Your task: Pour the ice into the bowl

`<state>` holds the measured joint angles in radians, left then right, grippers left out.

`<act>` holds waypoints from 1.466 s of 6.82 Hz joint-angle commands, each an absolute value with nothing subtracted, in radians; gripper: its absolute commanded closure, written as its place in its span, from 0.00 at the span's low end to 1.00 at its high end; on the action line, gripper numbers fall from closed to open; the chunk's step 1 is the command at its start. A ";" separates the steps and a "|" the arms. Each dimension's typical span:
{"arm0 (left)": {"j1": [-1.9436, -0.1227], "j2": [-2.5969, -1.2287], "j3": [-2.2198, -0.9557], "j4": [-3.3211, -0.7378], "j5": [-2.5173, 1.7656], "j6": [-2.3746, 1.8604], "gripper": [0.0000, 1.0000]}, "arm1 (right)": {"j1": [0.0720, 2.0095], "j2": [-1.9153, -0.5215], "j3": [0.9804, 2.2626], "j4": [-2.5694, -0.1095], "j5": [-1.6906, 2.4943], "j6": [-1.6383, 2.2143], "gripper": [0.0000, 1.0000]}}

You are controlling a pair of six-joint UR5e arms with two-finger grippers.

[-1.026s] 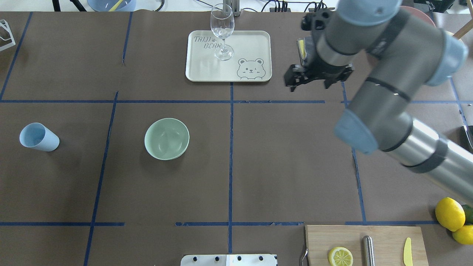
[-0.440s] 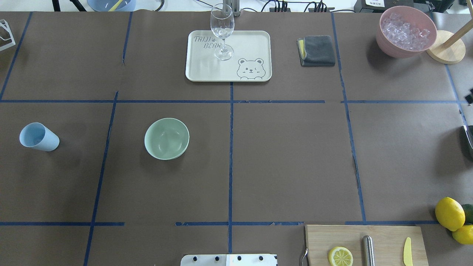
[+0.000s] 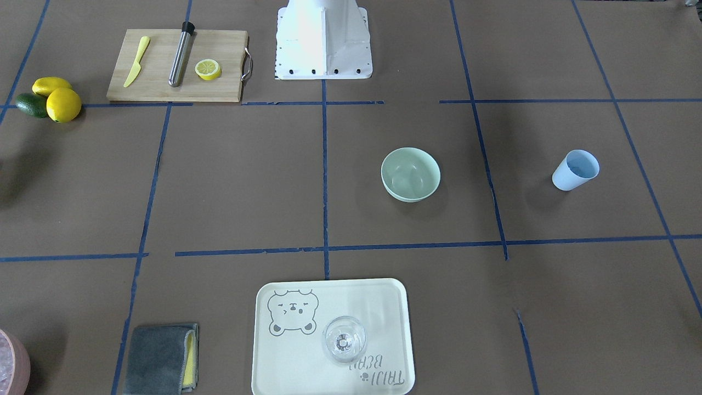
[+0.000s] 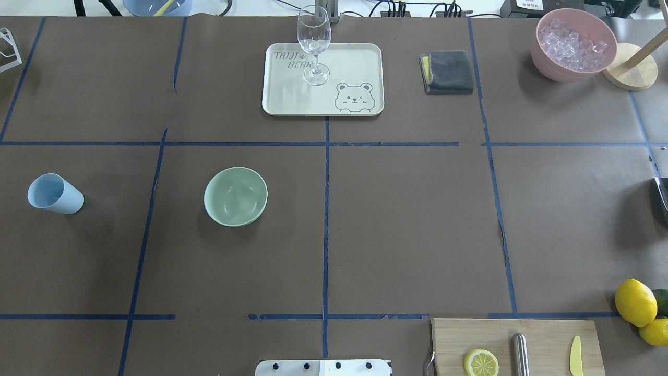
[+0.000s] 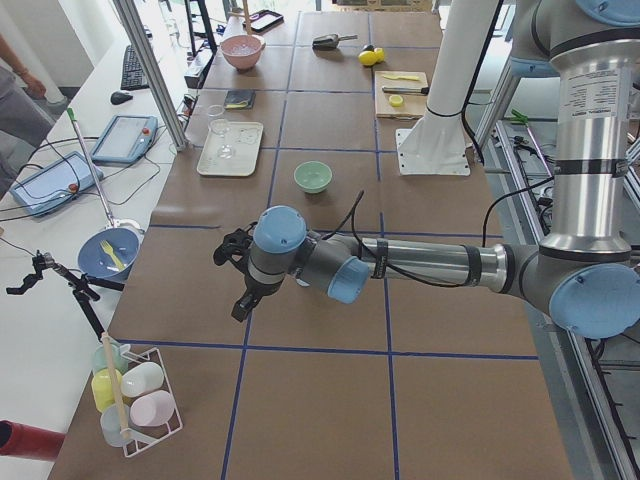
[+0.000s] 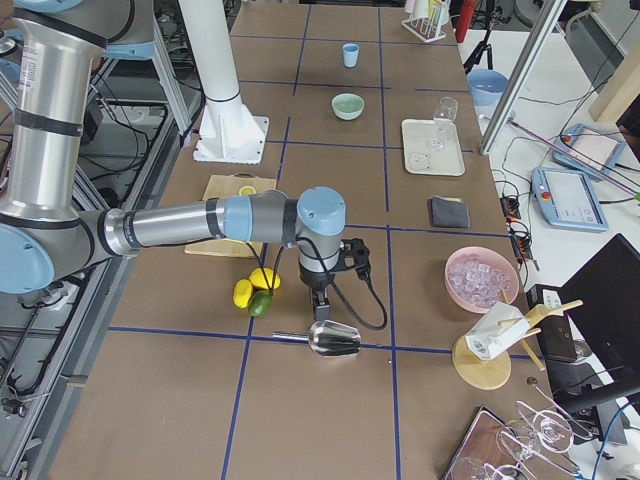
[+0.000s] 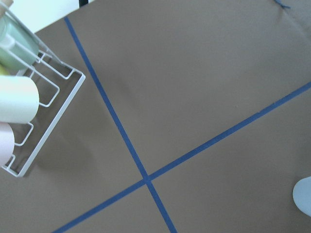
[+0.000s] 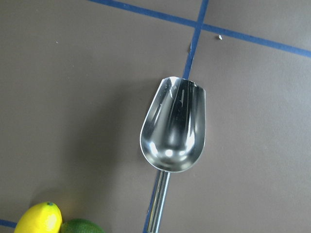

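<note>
The mint-green bowl (image 4: 236, 196) stands empty left of the table's middle; it also shows in the front-facing view (image 3: 410, 174). The ice (image 4: 571, 44) fills a pink bowl (image 4: 548, 70) at the far right corner. No arm shows in the overhead view. In the exterior right view my right gripper (image 6: 319, 305) hangs high above a metal scoop (image 6: 335, 340); the right wrist view shows the scoop (image 8: 175, 128) empty on the table. In the exterior left view my left gripper (image 5: 230, 282) hovers over the table's left part. Both grippers are open.
A light blue cup (image 4: 55, 194) stands left of the bowl. A tray (image 4: 355, 62) with a wine glass (image 4: 313, 44) and a grey cloth (image 4: 448, 71) lie at the far side. A cutting board (image 4: 543, 334) and lemons (image 4: 635, 302) are near right. A cup rack (image 7: 29, 111) is off to the side of the left wrist.
My right arm, which reached over the far right of the table a second ago, has left the overhead view. The pink bowl of ice now shows.
</note>
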<state>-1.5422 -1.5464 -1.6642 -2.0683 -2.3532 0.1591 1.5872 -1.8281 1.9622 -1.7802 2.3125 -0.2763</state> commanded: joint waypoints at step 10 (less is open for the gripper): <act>-1.079 -1.264 -1.801 -2.730 -1.961 -0.549 0.00 | 1.620 -1.858 1.956 -1.779 2.330 -0.293 0.00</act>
<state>-1.0980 -1.2832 -1.8001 -2.7150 -1.9830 -0.5234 1.6207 -1.8568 1.9545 -1.7794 2.3301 -0.2934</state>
